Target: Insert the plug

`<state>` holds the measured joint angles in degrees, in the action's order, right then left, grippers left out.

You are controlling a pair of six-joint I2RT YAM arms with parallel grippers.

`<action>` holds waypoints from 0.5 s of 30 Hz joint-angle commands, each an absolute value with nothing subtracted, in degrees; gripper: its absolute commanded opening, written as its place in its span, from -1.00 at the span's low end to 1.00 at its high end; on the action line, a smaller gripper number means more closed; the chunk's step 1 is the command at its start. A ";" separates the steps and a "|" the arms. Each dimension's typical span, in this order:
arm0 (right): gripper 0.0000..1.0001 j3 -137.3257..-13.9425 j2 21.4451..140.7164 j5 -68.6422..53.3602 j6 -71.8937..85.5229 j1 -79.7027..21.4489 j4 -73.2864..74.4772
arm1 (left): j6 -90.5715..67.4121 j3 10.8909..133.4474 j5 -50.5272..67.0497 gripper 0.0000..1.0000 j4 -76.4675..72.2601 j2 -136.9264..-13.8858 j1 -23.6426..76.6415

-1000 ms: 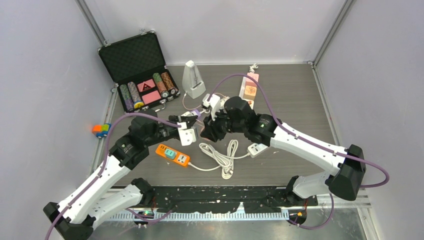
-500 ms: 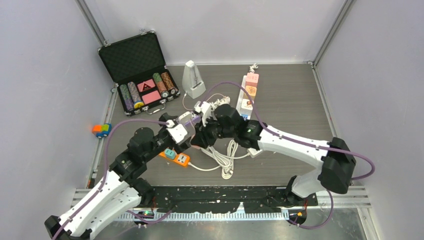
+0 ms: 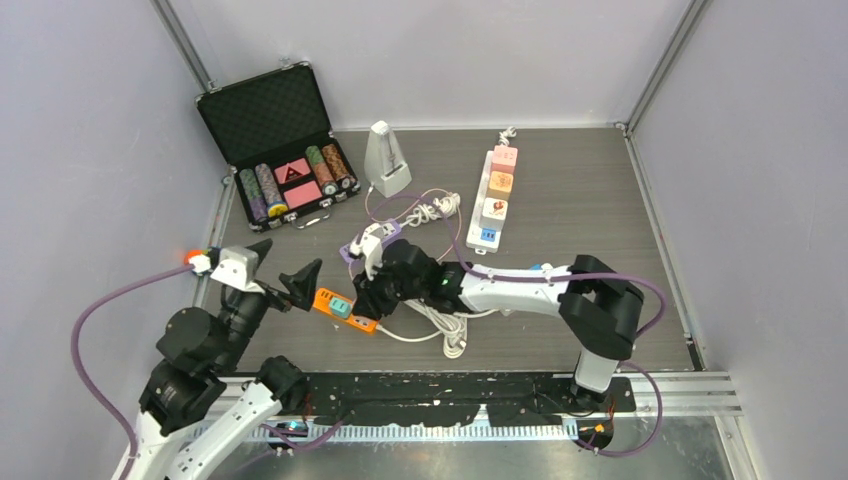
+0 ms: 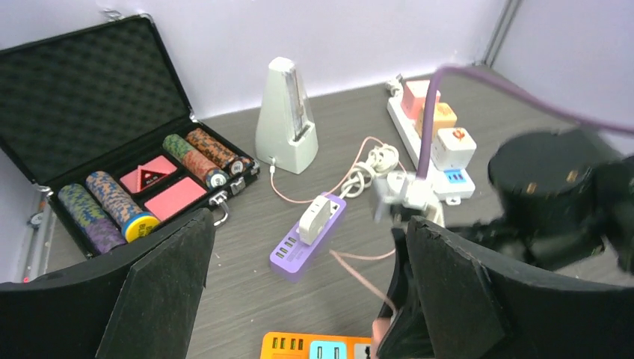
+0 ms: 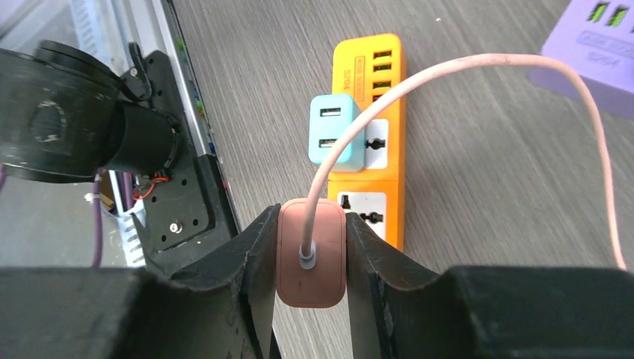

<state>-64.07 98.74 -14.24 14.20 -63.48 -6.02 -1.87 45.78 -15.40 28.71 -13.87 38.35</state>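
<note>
The right end effector (image 5: 310,221) is pinching the plug (image 5: 311,258) by its two flat sides, its jaws partly closed on the body; the plug is hanging just over the strip (image 5: 374,161), above the free socket next to the teal adapter (image 5: 334,138); whether its prongs are touching the strip I cannot tell; the left end effector (image 3: 284,268) is standing wide open and holding nothing, just off the strip's opposite end and apart from it; the plug is looking like a small, light, rigid plastic block with smooth faces, so it is probably apt to slip or twist between the pads; its thin cord (image 5: 463,71) is looking soft and springy and is likely pulling it sideways, so the hold belongs on the flat sides and never on the cord; the strip is probably light enough to slide on the table (image 5: 486,187) under a push; a line of small print is showing beside the strip's ports but is too small to read; the plug is showing no brand.
</note>
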 commanded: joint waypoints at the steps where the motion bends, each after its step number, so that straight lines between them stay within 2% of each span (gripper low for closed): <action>1: -0.89 -67.53 101.57 -8.16 12.40 -66.33 -10.94 | -7.26 49.12 -19.12 0.99 34.33 -13.96 38.41; 15: -0.89 -66.83 107.11 2.34 7.02 -69.27 -16.41 | -5.08 48.97 -20.13 0.99 32.68 -14.48 38.46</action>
